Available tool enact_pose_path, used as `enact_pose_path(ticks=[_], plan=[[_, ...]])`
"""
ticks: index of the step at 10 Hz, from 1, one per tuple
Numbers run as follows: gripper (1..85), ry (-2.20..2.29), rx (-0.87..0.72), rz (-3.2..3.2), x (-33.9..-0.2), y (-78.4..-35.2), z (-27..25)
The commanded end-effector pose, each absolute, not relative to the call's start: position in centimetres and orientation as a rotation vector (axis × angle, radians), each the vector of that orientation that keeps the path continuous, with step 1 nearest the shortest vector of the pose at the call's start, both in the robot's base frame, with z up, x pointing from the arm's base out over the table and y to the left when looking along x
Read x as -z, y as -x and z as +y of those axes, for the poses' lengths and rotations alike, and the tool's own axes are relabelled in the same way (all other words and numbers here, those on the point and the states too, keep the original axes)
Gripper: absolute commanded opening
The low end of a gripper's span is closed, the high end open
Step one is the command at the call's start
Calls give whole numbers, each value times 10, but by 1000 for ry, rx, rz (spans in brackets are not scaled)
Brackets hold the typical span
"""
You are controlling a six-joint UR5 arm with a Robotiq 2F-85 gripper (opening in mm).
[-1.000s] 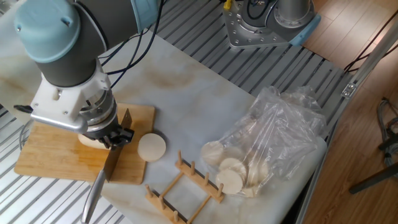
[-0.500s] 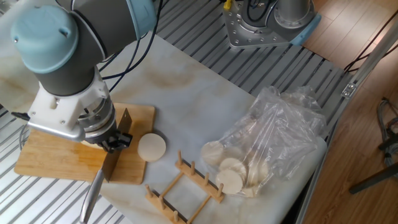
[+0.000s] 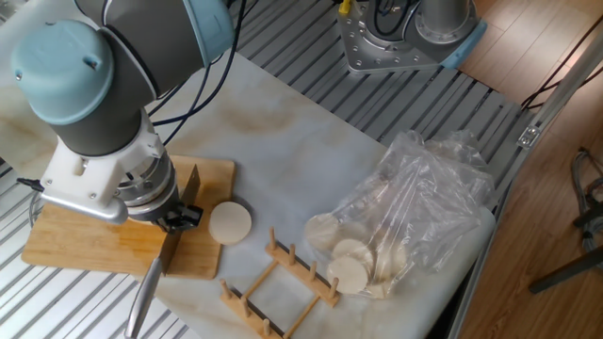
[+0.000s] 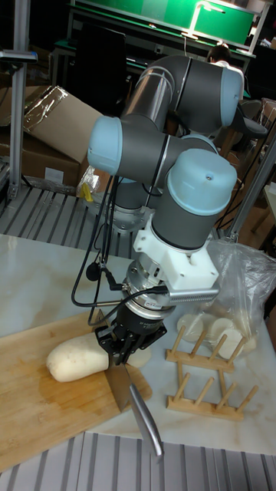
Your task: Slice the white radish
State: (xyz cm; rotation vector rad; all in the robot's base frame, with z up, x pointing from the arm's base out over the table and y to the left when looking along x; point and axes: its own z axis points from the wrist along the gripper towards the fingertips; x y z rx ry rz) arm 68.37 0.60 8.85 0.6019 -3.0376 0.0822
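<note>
Pincer (image 4: 126,343) clamps the knife (image 4: 123,383) blade-down over the white radish (image 4: 77,358) on the cutting board (image 3: 85,240), so a downward press takes a disc.

A grey-bodied UR5 arm (image 4: 165,115) with pale blue caps on its rounded joints, seen from two fixed cameras. Its tube sections are dark grey and smooth, with a slight sheen. Below the last joint (image 3: 80,80) sits a white wrist housing (image 4: 178,265) edged by a silver metal plate, then a ribbed silver-and-black collar (image 4: 146,303). The black two-finger gripper (image 4: 126,337) carries dark, blocky fingers. Thin black cables (image 4: 96,253) loop loosely from the arm down to the wrist, one ending in a small round black plug. At the desk's far edge, the arm's silver metal base (image 3: 396,38) shows bolts and further black cables.
</note>
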Motion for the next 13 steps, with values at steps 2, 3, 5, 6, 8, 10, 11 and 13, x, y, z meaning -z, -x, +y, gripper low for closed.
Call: enact_pose_path(ticks=[2, 3, 5, 6, 8, 10, 11, 13], plan=[[147, -590, -94, -3043, -89, -686, 4], [147, -588, -94, -3044, -89, -686, 4], [143, -580, -71, -3041, -89, -683, 7], [157, -583, -49, -3034, -89, -681, 10], [173, -599, -39, -3006, -90, -674, 11], [180, -597, -68, -2994, -90, -672, 5], [183, -594, -95, -3002, -90, -675, 1], [183, -593, -118, -3011, -90, -678, -2]])
